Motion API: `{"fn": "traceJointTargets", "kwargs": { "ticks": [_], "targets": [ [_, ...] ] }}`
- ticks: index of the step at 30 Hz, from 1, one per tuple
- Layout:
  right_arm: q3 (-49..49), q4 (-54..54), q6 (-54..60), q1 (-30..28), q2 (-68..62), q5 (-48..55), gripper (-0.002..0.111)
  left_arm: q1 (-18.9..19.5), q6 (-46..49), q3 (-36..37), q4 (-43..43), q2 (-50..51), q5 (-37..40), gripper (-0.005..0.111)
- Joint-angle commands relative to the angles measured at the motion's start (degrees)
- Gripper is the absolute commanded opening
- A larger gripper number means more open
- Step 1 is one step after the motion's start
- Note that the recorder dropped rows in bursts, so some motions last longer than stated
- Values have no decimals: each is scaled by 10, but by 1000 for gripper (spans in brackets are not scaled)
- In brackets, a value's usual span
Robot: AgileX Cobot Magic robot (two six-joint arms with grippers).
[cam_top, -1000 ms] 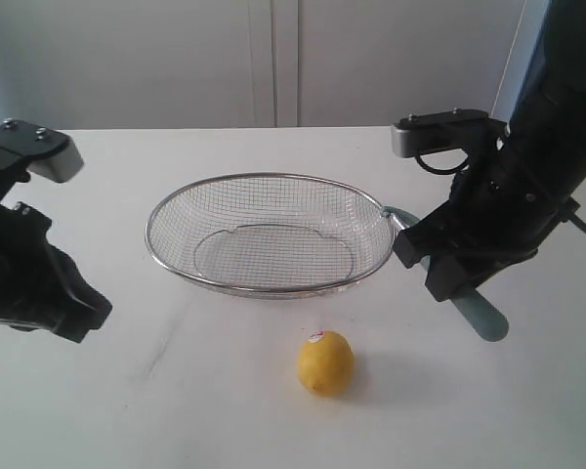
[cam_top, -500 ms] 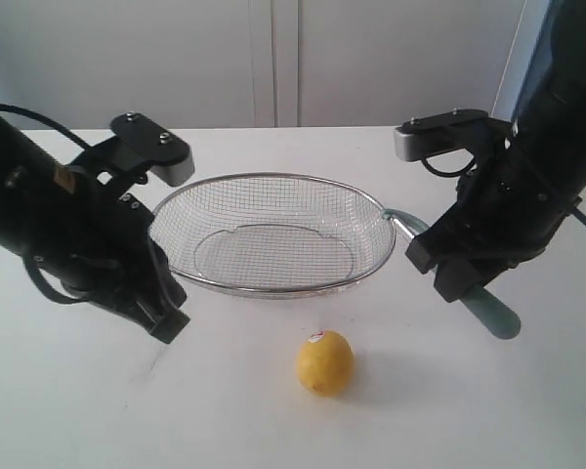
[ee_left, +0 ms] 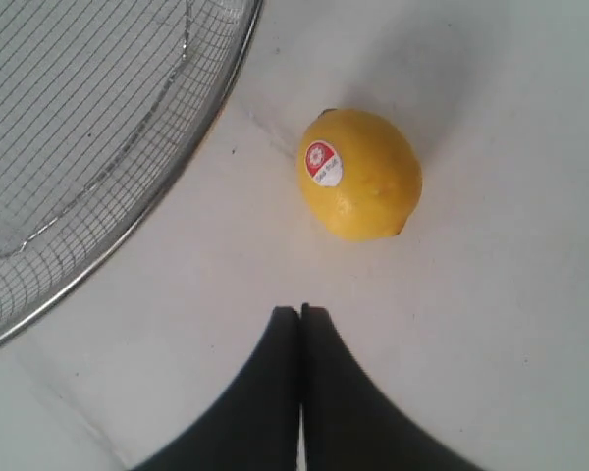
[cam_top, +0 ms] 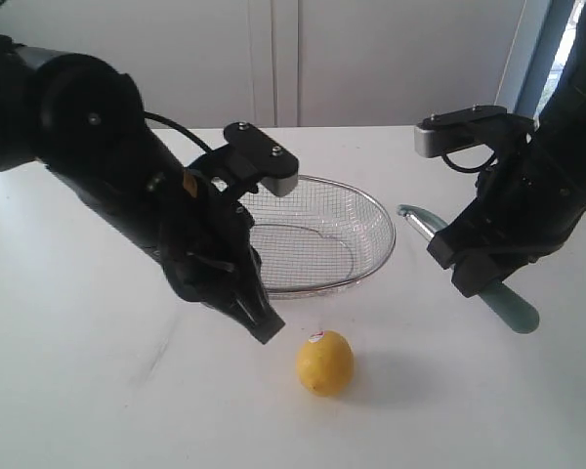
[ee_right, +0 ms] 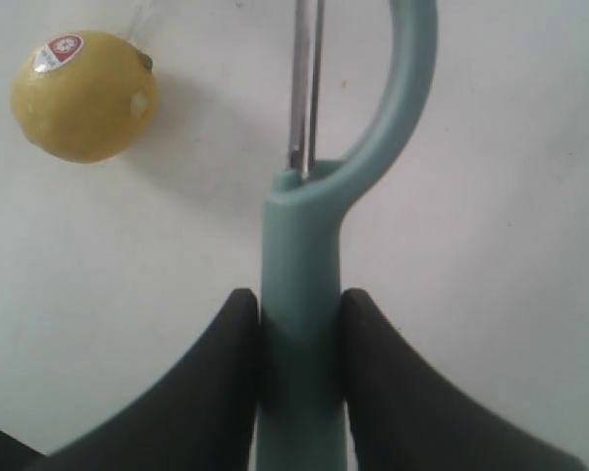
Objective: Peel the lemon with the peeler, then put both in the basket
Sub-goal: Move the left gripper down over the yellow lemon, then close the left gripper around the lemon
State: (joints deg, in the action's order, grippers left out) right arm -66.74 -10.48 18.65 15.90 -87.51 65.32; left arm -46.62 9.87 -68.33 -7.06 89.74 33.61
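Note:
The yellow lemon (cam_top: 324, 362) lies on the white table in front of the basket, its red-and-white sticker up; it also shows as the lemon (ee_left: 361, 174) and the lemon (ee_right: 82, 94) in the wrist views. My left gripper (cam_top: 266, 330) is shut and empty, above and left of the lemon, seen as the left gripper (ee_left: 300, 312). My right gripper (ee_right: 299, 299) is shut on the teal handle of the peeler (ee_right: 302, 324). That peeler (cam_top: 513, 309) hangs above the table right of the wire basket (cam_top: 366, 210), blade end toward the basket.
The left arm (cam_top: 127, 166) reaches across and covers the basket's left half. The basket rim (ee_left: 137, 211) runs close beside the lemon. White cabinet doors (cam_top: 273, 59) stand behind the table.
My left arm has swung in from the far left, across the basket's front, to above and left of the lemon. My right gripper with the peeler has drifted slightly right.

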Motion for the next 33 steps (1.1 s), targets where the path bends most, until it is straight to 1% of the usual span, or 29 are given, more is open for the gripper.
{"fn": "traceJointTargets", "kwargs": {
  "ticks": [1,4,7,10,12,13,16,17,19,24,28,33],
  "targets": [
    [1,0,10,-5,7,3,0,-16,-12,-31,-1,33,6,0],
    [1,0,18,-5,7,1,0,-24,-26,-50,-2,55,6,0],
    [1,0,18,-5,7,0,0,-27,-29,-54,-2,70,5,0],
    [1,0,18,-5,7,-1,0,-27,-52,-54,-5,81,5,1],
    [1,0,18,-5,7,-1,0,-27,-67,-54,-13,86,5,7],
    [1,0,18,-5,7,-1,0,-27,-68,-54,-17,89,4,12],
    [1,0,18,-5,7,-2,0,-27,-68,-54,-34,91,3,30],
    [1,0,18,-5,7,-3,0,-27,-68,-54,-50,92,0,37],
    [1,0,18,-5,7,-7,0,-27,-68,-54,-73,97,-8,49],
    [1,0,18,-5,7,-8,0,-27,-32,-54,-111,112,-10,72],
    [1,0,18,-5,7,-8,0,-27,-23,-54,-120,128,-10,82],
    [1,0,18,-5,7,-7,0,-27,-21,-54,-123,143,-20,84]
  ]
}}
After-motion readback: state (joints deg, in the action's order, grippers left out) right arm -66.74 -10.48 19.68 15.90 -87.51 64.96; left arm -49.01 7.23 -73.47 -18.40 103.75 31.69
